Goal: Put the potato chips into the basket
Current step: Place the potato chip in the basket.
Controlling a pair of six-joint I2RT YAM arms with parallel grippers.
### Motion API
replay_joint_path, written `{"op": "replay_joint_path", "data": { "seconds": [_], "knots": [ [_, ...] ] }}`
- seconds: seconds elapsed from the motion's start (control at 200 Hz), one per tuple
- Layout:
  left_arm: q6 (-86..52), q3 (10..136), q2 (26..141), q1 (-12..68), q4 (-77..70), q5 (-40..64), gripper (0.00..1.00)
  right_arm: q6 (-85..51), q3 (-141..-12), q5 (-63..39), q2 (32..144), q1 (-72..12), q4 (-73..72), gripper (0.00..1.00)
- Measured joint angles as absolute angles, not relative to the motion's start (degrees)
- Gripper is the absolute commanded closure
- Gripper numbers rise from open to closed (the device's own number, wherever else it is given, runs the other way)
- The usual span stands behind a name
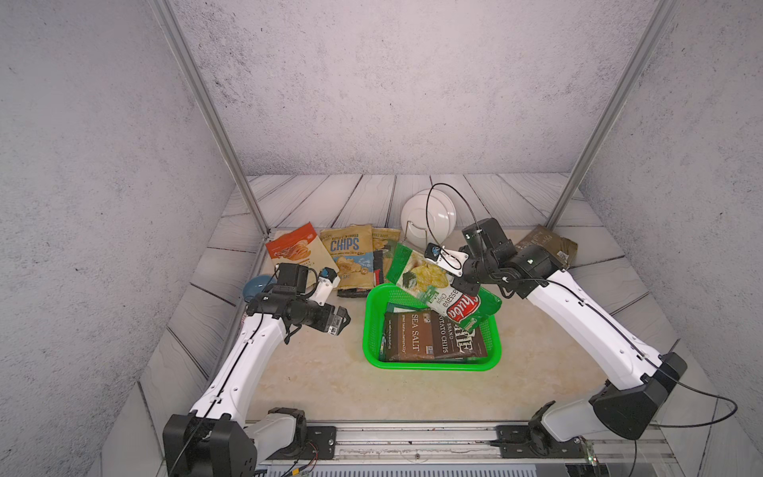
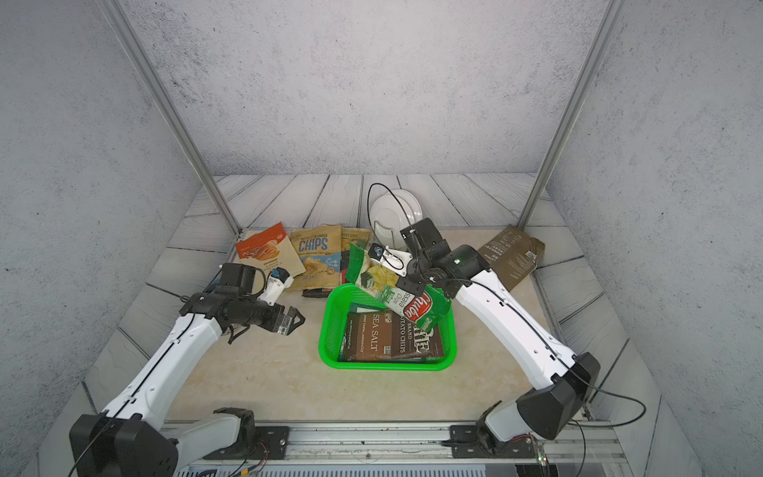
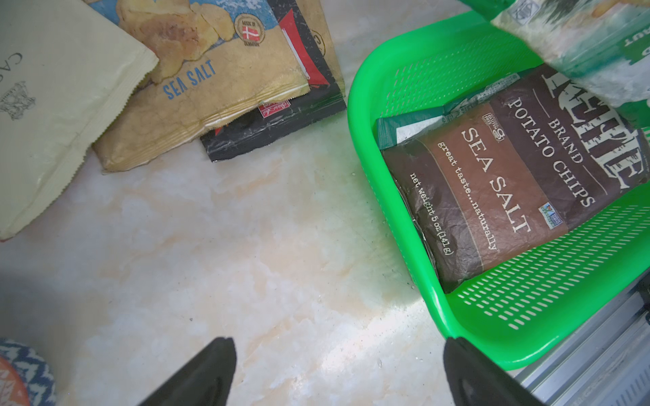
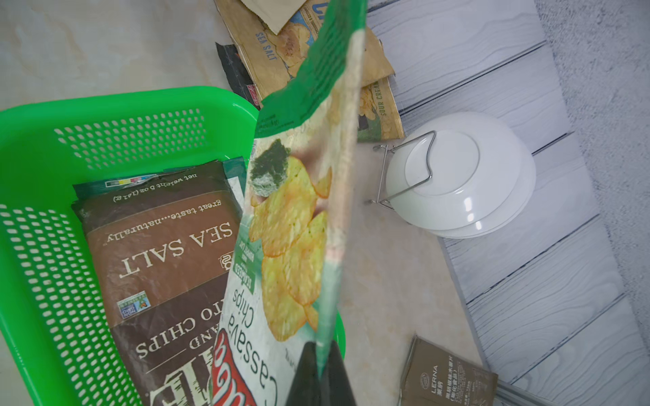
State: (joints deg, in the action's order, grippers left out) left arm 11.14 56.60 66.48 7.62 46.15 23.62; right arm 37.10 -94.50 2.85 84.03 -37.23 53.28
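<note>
**Top views.**
- Basket (image 1: 429, 366): bright green, centre-right on the counter (image 1: 313, 371). The brown Kettle bag (image 1: 429, 336) lies flat inside it, over a teal bag (image 1: 402, 307).
- My right tool (image 1: 464, 284): clamped on the green cassava bag (image 1: 421, 276), which hangs tilted over the basket's far right corner. Its lower end overlaps the Kettle bag; I cannot tell if they touch.
- My left tool (image 1: 340, 322): spread wide and empty, above bare counter just left of the basket.
- Open room: the whole near strip of counter, and the stretch between my arms.
- Crowded: the far left, where the orange bag (image 1: 295, 247), tan CHIPS bag (image 1: 347, 256), a second tan bag (image 1: 386, 241) and a black bag (image 1: 355, 292) overlap.
- Olive-brown bag (image 1: 549, 245): alone at the far right edge.
- White plates (image 1: 429, 212): behind the basket.
- Blue bowl (image 1: 254, 287): behind my left arm.

**Left wrist.**
- My fingers (image 3: 211, 372) stand far apart with only counter between them. One finger sits by the basket's corner rim.
- The black bag's end reaches right up to the basket's rim.
- The teal bag's corner juts from under the Kettle bag.

**Right wrist.**
- Only here does the pinch show: my fingers are closed on the cassava bag's side seam.
- Also shown here: the wire rack (image 4: 404, 168) holding the plates, "SOUR CREAM" on the second tan bag, and "LERNA" on the olive-brown bag.
</note>
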Motion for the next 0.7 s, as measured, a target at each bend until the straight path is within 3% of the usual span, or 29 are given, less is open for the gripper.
{"op": "replay_joint_path", "data": {
  "seconds": [0.701],
  "knots": [
    [11.1,56.6,66.5,7.6,46.2,23.6,0.01,63.4,-95.2,9.1,91.8,-37.3,51.7,1.0]
  ]
}}
